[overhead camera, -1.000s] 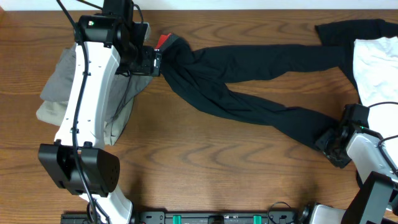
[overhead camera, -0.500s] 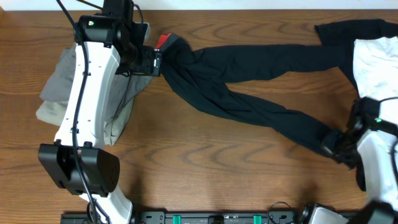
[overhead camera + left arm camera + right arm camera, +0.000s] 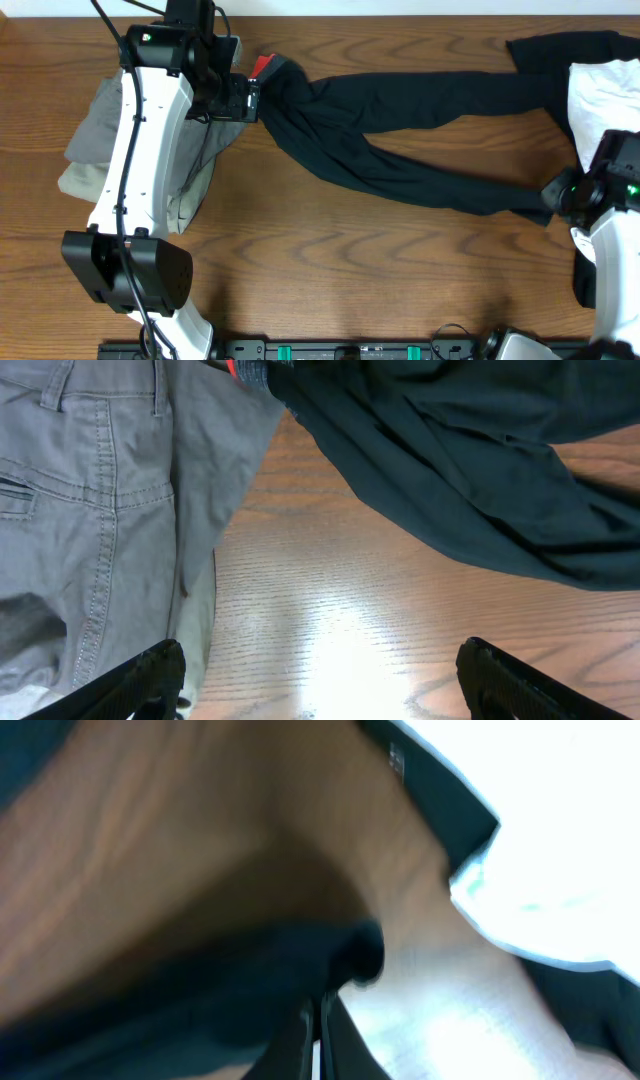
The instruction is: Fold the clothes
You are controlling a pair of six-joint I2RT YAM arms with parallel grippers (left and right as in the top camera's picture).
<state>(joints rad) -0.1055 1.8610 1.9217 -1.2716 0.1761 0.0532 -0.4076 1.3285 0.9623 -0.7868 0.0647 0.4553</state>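
The long black trousers [image 3: 400, 130] lie spread across the table, red-lined waistband [image 3: 262, 66] at the far left, both legs running right. My left gripper [image 3: 250, 98] is open beside the waistband; in the left wrist view its fingers [image 3: 320, 680] are wide apart over bare wood, with the trousers [image 3: 450, 470] above. My right gripper [image 3: 560, 195] is shut on the hem of the near trouser leg at the right. The right wrist view is blurred; the fingers [image 3: 318, 1020] are pressed together on dark cloth [image 3: 200, 990].
Grey and beige garments [image 3: 100, 140] are piled at the left under my left arm; they also show in the left wrist view [image 3: 90, 510]. A white garment [image 3: 605, 100] on a black one [image 3: 560, 50] lies at the far right. Bare wood spans the front.
My right gripper has moved up and to the right with the near leg's hem, drawing that leg out straighter. The left arm has not moved.
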